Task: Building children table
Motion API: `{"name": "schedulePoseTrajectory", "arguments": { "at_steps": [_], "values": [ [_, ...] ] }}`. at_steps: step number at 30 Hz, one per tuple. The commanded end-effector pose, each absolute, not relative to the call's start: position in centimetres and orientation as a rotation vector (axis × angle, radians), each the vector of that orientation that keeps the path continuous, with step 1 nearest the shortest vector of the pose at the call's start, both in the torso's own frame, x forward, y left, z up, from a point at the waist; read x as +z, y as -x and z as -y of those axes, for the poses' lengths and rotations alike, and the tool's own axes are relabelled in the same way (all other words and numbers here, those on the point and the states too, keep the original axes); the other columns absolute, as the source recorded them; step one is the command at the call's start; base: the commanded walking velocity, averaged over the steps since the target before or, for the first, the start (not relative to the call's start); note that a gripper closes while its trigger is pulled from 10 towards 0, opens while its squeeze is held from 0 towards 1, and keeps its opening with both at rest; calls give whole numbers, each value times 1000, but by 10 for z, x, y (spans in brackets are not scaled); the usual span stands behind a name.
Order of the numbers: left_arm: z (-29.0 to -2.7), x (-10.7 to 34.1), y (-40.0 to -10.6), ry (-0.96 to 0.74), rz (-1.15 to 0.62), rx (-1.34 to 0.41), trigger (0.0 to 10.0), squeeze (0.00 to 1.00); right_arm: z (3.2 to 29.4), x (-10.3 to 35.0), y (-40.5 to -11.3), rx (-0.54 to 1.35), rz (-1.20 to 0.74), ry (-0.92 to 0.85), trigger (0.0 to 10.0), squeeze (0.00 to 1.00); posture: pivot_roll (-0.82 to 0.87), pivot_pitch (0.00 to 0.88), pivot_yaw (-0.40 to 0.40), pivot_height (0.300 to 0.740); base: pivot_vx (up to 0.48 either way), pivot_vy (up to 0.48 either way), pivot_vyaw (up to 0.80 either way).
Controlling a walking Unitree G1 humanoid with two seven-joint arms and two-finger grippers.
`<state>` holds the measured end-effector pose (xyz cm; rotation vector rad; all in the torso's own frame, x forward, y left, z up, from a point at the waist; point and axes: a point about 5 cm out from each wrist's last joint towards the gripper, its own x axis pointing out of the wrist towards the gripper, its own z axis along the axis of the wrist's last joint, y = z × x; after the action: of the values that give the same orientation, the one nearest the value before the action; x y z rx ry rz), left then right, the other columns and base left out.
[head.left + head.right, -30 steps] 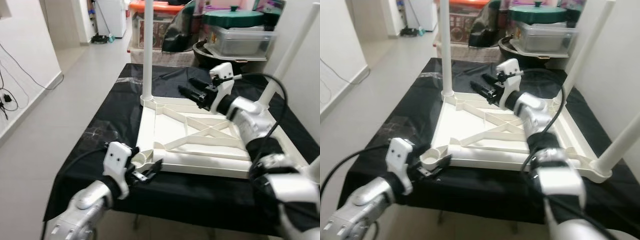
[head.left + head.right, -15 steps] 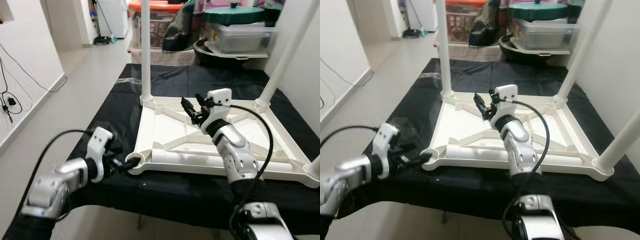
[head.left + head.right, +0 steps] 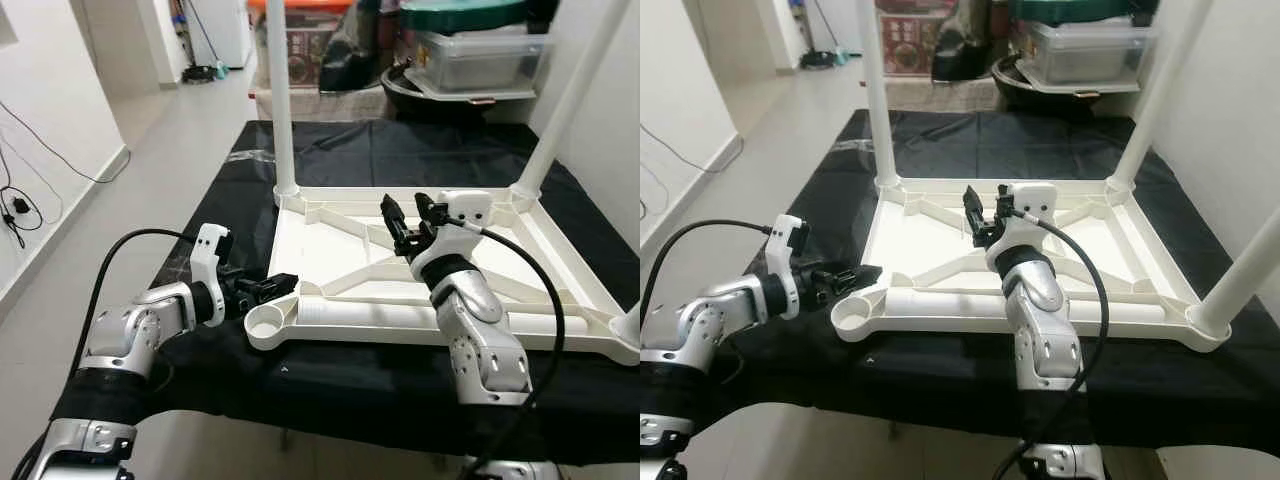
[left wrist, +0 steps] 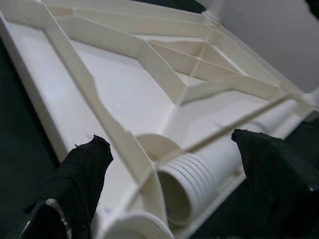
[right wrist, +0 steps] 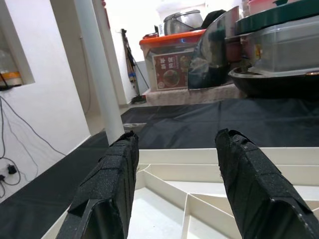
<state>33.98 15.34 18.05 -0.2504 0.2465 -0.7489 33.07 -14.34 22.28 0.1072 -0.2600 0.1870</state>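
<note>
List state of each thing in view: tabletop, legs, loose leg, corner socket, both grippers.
Tabletop: upside down on the black cloth.
Legs: three upright in corners.
Loose leg: lying along the near edge.
Corner socket: empty.
Left gripper: open, at that socket.
Right gripper: open, above the tabletop.

tabletop (image 3: 330,255) upside down on black cloth (image 3: 400,160) | left hand (image 3: 270,287) at its near-left corner | right hand (image 3: 408,214) above its middle

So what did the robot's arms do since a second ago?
The left gripper moved in to the empty corner socket of the upside-down white table, fingers open. The right gripper came down a little over the middle ribs, open. The table and its screwed-in legs stayed put.
</note>
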Motion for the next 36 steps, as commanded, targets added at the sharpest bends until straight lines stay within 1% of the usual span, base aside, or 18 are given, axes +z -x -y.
{"name": "schedulePoseTrajectory", "arguments": {
  "at_steps": [1,4,11,18,22,25,26,29,32,36],
  "values": [
    [-153,181,-343,222,-237,-726,10000,0,139,221,-329,196,247,-106,10000,0,91,118,29,740,0,0,0],
    [-151,180,-346,168,-219,-702,10000,0,138,222,-327,193,234,-108,10000,0,91,118,29,740,0,-303,0],
    [-152,177,-347,184,-243,-706,10000,0,137,222,-326,184,224,-102,10000,0,95,114,22,740,0,-451,0],
    [-161,181,-353,177,-249,-619,10000,0,138,221,-326,193,213,-98,10000,0,98,112,18,740,0,0,0],
    [-167,185,-353,160,-288,-577,10000,0,137,221,-326,203,208,-98,10000,0,97,112,19,740,0,0,0],
    [-178,192,-353,148,-326,-549,10000,0,135,218,-326,215,195,-101,10000,0,100,109,19,740,0,0,0],
    [-178,192,-353,148,-326,-549,10000,0,135,218,-326,215,195,-101,10000,0,100,109,19,740,0,0,0],
    [-193,193,-349,177,-408,-524,10000,0,133,215,-326,225,184,-107,10000,0,104,110,21,740,0,0,0],
    [-194,193,-348,181,-425,-519,10000,0,133,215,-326,226,183,-107,10000,0,103,107,20,740,0,0,0],
    [-192,187,-340,233,-508,-548,10000,0,133,213,-327,227,174,-100,10000,0,103,107,20,740,0,0,0]
  ]
}}
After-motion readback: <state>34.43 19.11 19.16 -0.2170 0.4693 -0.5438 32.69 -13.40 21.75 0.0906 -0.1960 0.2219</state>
